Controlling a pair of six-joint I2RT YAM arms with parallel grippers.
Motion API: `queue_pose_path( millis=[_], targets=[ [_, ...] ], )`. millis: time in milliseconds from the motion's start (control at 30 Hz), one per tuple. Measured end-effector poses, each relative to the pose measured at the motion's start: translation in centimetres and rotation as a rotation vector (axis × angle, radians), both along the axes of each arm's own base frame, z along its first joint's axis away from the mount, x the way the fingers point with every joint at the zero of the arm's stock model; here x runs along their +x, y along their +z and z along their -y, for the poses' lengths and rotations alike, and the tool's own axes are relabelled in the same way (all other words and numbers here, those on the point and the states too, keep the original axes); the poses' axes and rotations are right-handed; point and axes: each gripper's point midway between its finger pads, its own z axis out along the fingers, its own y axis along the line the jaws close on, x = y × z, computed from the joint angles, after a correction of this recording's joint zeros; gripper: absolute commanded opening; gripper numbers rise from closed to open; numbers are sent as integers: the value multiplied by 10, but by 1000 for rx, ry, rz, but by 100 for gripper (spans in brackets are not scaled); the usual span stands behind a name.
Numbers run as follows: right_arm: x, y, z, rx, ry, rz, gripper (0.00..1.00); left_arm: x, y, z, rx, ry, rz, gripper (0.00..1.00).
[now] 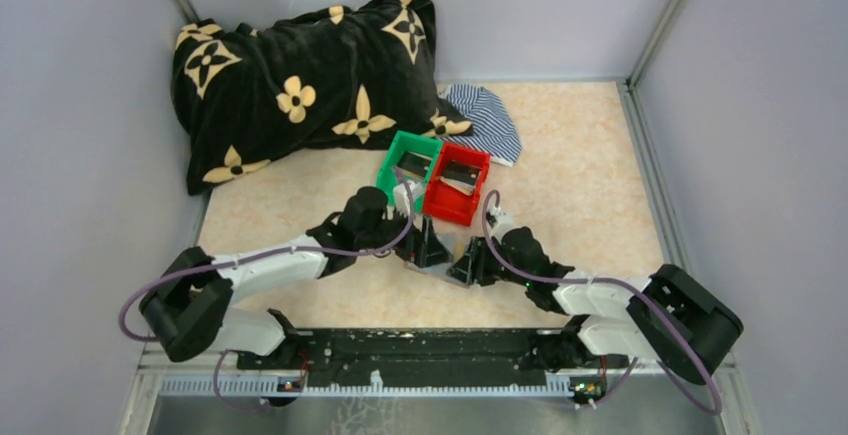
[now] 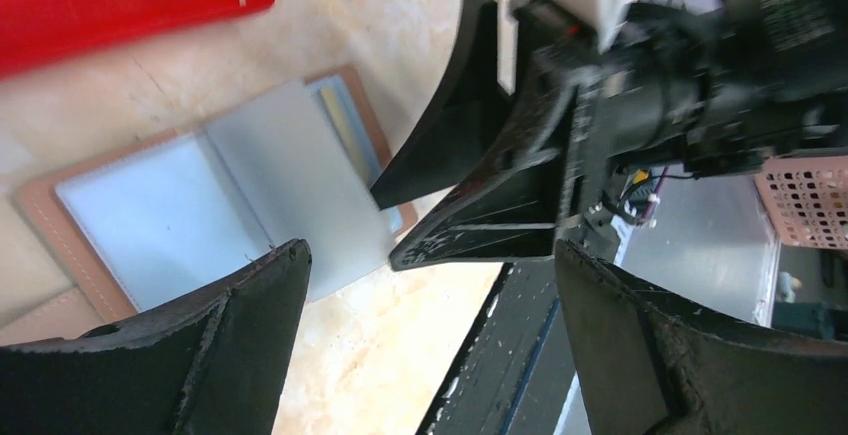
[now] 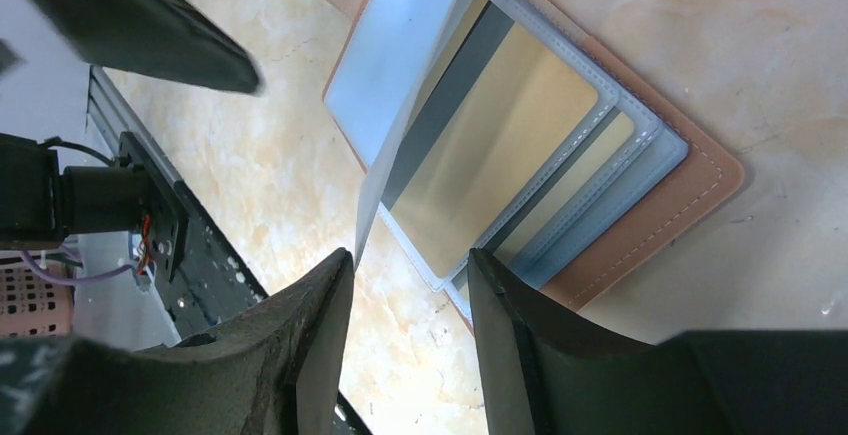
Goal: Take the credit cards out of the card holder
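The card holder (image 3: 660, 205) lies open on the table between my two grippers, brown-edged with blue-grey sleeves (image 2: 190, 215). A gold credit card (image 3: 500, 145) sits in the top clear sleeve, and edges of others show beneath it. One sleeve leaf (image 3: 385, 85) stands lifted, its lower edge beside my right gripper's left fingertip. My right gripper (image 3: 412, 260) is open at the holder's near edge, with sleeve edges and table between its fingers. My left gripper (image 2: 432, 255) is wide open and empty, just off the holder's other side. From above, the holder (image 1: 437, 268) is mostly hidden by both grippers.
A green bin (image 1: 392, 160) and a red bin (image 1: 478, 190) stand side by side just behind the holder, each with something flat and greyish inside. A black flowered blanket (image 1: 300, 85) and a striped cloth (image 1: 490, 120) lie at the back. Grey walls enclose the table.
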Motion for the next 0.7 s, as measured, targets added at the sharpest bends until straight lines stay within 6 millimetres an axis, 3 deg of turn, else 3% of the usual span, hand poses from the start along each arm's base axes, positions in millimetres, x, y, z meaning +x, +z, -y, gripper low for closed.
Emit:
queue_pose_path(
  millis=[233,333,500,700],
  targets=[
    [3,0,-7,21,15,9,47,15,69,-2,-59,40,150,98],
    [4,0,-10,27,23,10,47,20,85,1,-81,41,185,98],
    [5,0,-13,37,34,10,47,34,80,15,-53,32,178,98],
    [5,0,-15,44,40,12,47,51,57,29,22,54,105,98]
  ],
)
